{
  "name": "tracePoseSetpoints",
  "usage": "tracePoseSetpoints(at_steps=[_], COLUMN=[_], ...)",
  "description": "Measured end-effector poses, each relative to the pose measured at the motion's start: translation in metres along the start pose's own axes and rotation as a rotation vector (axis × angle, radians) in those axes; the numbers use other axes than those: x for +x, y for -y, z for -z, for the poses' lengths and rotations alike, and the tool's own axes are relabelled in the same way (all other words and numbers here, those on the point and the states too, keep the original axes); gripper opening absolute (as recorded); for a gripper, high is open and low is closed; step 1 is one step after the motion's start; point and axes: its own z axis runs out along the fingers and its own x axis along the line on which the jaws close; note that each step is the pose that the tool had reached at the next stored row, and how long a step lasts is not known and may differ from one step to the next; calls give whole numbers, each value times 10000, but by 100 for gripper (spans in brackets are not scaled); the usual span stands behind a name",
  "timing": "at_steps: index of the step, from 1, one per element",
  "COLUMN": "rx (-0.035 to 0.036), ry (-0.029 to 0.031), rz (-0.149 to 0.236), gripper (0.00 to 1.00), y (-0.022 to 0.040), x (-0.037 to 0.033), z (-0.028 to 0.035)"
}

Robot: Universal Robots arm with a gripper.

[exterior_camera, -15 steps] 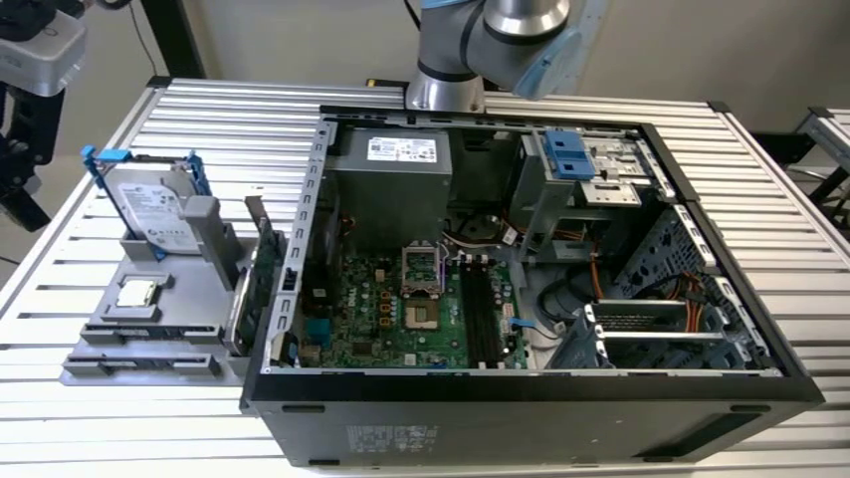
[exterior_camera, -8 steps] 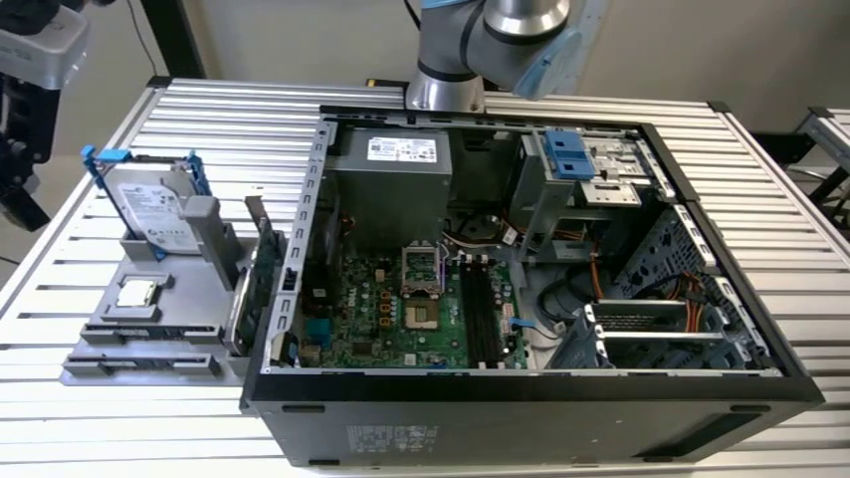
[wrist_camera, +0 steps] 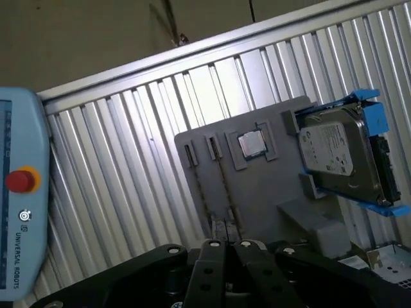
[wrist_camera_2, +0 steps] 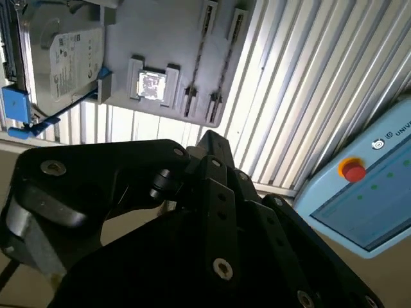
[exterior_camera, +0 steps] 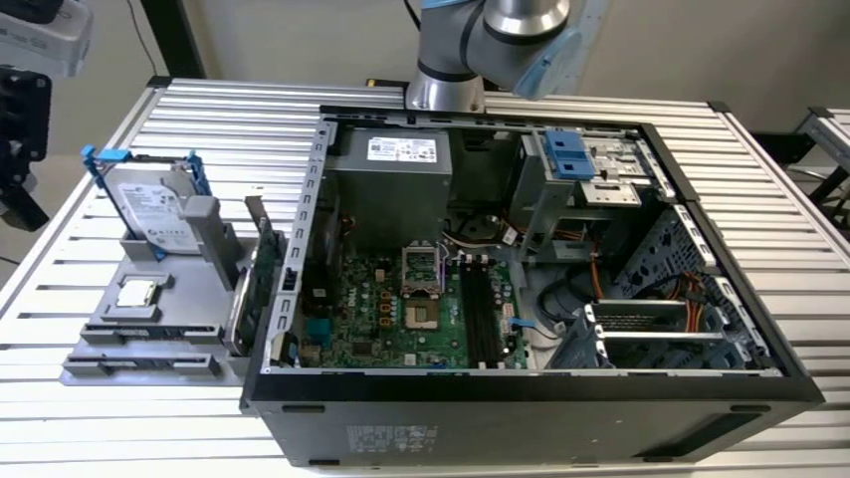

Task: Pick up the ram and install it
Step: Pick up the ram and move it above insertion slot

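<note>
Black linkage bars of the gripper are seen closest to the lens in both wrist views. The gripper is pressed together, and nothing is held. It is raised high over the grey holding fixture and is well apart from it.

In the exterior view, the ram appears to be the thin sticks in the two long, narrow holders at the front of the holding fixture. A green circuit card stands on edge at the side of the fixture nearest the computer case. The upright wall of the case is just beside this card.

On the same fixture a processor chip lies flat, and a hard drive in a blue frame is propped at a tilt.

The case lies open on the slatted metal table, to the exterior view's right of the fixture. A green motherboard with long black slots is exposed inside. The robot arm rises behind the case. A pale blue teach pendant with a red button is seen beside the table in both wrist views.
</note>
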Motion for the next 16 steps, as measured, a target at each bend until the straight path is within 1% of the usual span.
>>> tracePoseSetpoints(at_steps=[16], rx=[-57], ry=[-114], rz=[2912], gripper=[0], y=[0], x=[0], z=[1])
